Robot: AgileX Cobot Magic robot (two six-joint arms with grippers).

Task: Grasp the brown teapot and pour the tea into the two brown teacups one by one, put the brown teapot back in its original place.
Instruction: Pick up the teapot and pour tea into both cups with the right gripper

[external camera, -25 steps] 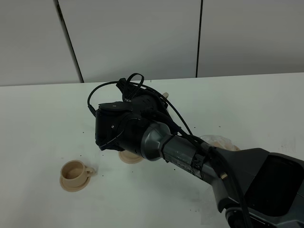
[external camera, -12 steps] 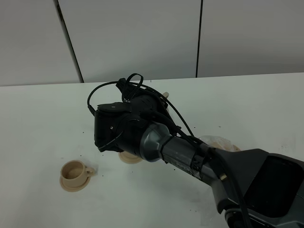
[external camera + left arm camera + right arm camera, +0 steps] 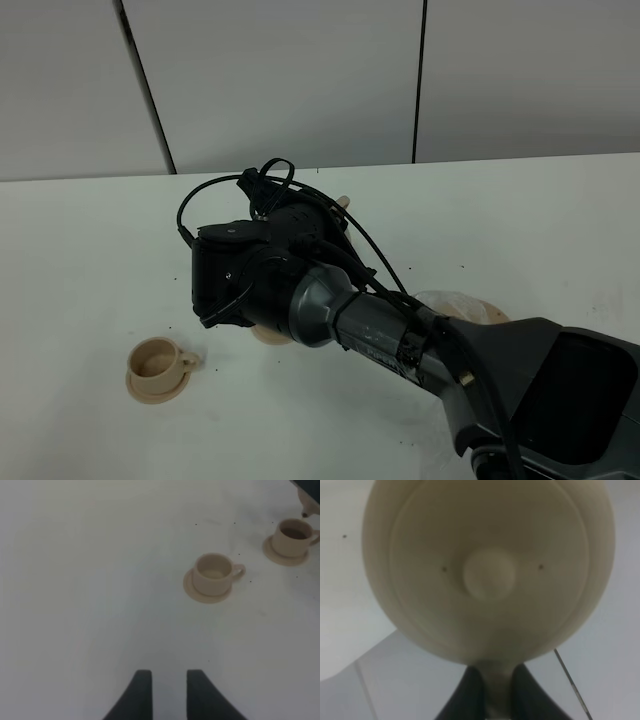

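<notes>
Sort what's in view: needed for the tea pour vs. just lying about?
Job:
- teapot, handle clamped in the right gripper
- cup with tea
- empty-looking cup
- plate

Not the job:
- table with dark specks
- wall panels
- left gripper, open, holding nothing

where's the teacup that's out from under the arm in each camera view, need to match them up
Exterior high: the teacup sits on its saucer at lower left, clear of the right arm.
Left wrist: it is the nearer cup ahead of the left claw.
Right wrist: not in it; the brown teapot fills the picture.
Shared landmark: the second teacup, its saucer edge peeking from under the arm.
</notes>
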